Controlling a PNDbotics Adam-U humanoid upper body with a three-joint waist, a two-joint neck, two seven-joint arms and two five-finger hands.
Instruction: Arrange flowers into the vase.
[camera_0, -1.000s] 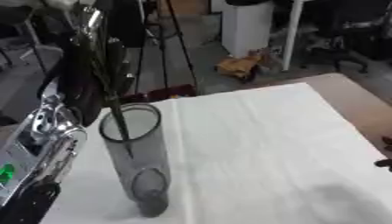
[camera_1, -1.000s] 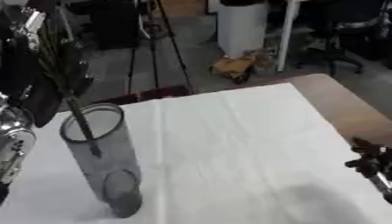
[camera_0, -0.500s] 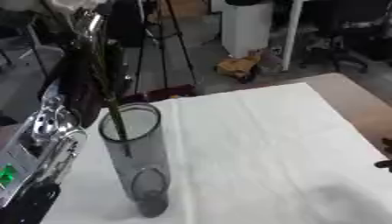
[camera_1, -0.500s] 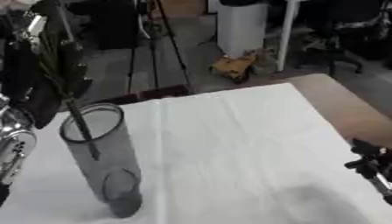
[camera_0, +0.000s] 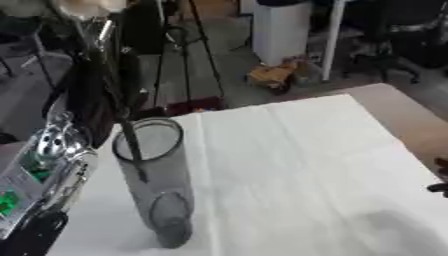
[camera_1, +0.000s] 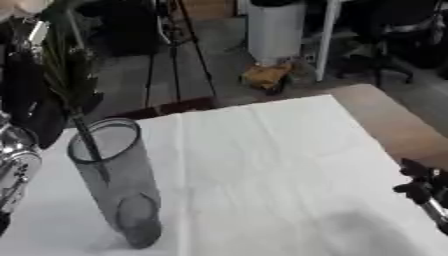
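The left hand (camera_0: 96, 95) holds a flower (camera_0: 87, 7) above the vase (camera_0: 157, 185), fingers wrapped round its stem, whose end dips inside. The right hand (camera_1: 424, 192) shows right of the vase; I cannot tell its fingers' state.

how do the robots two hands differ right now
The left hand is raised at the left, above the vase, holding a flower stem whose lower end is inside the vase; the right hand holds nothing. The left hand is high up over the table's left side; the right hand sits low at the right edge, beside the white cloth, only partly in view. Both are dark.
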